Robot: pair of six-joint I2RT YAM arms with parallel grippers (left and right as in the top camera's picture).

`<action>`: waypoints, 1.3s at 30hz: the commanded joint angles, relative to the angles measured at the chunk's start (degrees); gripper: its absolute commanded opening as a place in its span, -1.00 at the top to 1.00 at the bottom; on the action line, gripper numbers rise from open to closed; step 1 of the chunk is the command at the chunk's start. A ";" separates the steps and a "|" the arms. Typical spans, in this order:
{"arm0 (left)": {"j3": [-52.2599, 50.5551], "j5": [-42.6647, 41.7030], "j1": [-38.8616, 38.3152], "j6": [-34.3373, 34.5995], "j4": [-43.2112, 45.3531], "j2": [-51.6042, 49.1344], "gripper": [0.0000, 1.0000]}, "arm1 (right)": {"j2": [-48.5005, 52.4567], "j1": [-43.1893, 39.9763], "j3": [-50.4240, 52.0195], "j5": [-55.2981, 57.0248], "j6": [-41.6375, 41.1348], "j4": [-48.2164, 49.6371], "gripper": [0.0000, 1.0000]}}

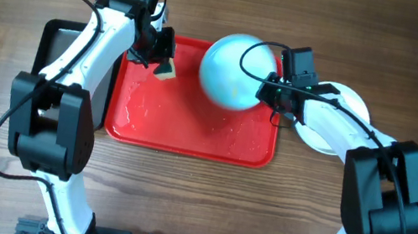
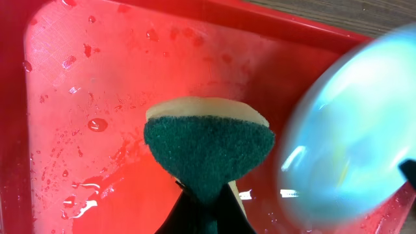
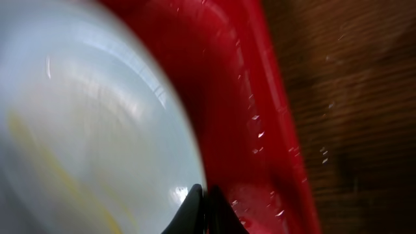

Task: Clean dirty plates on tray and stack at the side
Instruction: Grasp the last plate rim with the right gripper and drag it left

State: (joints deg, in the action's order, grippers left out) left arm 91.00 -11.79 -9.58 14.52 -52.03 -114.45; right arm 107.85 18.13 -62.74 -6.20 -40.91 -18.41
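Observation:
A pale mint-blue plate (image 1: 235, 70) hangs tilted over the right half of the red tray (image 1: 190, 131). My right gripper (image 1: 267, 89) is shut on its right rim. In the right wrist view the fingertips (image 3: 203, 194) pinch the edge of the plate (image 3: 84, 123), which bears a faint yellow smear. My left gripper (image 1: 162, 60) is over the tray's far left corner, shut on a sponge (image 1: 168, 70). The left wrist view shows the sponge (image 2: 208, 146) green side up, with the blurred plate (image 2: 351, 130) to its right. The tray floor (image 2: 84, 97) is wet.
Other white plates (image 1: 320, 140) lie on the wooden table to the right of the tray, partly hidden under my right arm. A black tray (image 1: 58, 39) sits against the red tray's left side, under my left arm.

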 commanded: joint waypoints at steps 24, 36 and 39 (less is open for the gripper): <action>-0.37 1.44 0.00 0.98 -0.09 -0.66 0.92 | 11.85 9.01 -18.97 -6.23 34.05 -13.09 0.38; -0.37 1.44 0.00 0.96 -0.26 -0.66 0.92 | 16.44 9.01 -24.79 -7.78 24.98 -23.43 0.91; -0.37 1.42 0.00 0.98 -0.26 -0.66 0.92 | 16.44 9.07 -23.85 -7.78 6.97 -27.32 0.91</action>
State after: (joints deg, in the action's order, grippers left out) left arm 91.00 -10.87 -9.58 14.55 -52.27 -114.45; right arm 122.80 27.07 -87.07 -13.54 -17.06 -43.35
